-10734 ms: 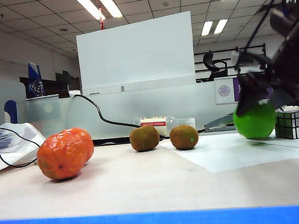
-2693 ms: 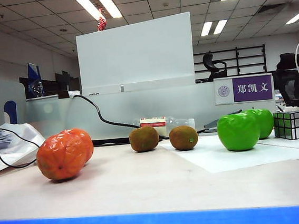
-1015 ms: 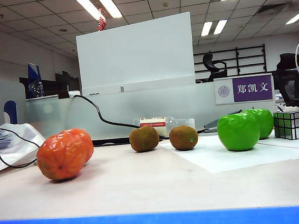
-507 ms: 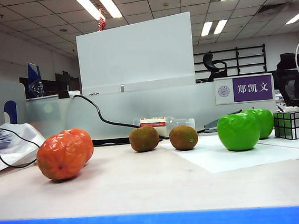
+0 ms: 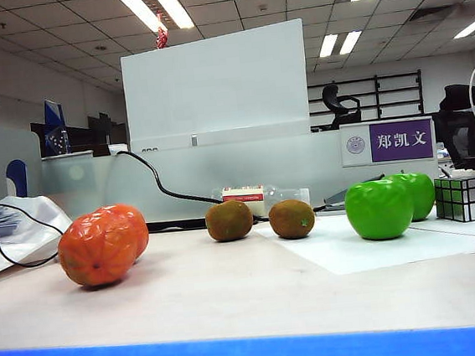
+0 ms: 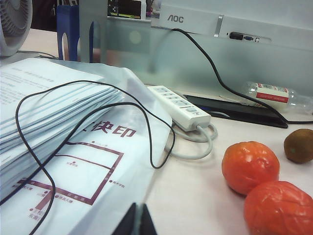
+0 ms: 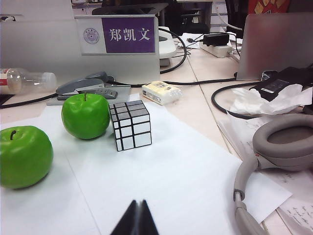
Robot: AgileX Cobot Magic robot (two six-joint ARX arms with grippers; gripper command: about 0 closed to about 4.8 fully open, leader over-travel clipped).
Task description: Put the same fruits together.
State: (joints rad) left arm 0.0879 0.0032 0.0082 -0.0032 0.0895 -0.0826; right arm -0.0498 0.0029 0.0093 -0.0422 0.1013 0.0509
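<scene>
exterior view: oranges touching on the left, kiwis mid-table, green apples right beside the mirror cube. left wrist: left gripper pressed together, empty, near oranges. right wrist: right gripper pressed together, empty, over paper near apples.

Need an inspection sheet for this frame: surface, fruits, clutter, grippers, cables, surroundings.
Surface: pale table, white paper sheet under the apples.
Job's things: two oranges touching at the left of the exterior view; two kiwis close together, mid table; two green apples side by side at the right. All pairs grouped.
Clutter: mirror cube beside the far apple; paper stack, power strip, headphones, stapler.
Grippers: left gripper shut, empty, near the paper stack; right gripper shut, empty, over the white sheet.
Cables: black cable looped over the paper stack.
Surroundings: office, white partition panel, purple name sign.
</scene>
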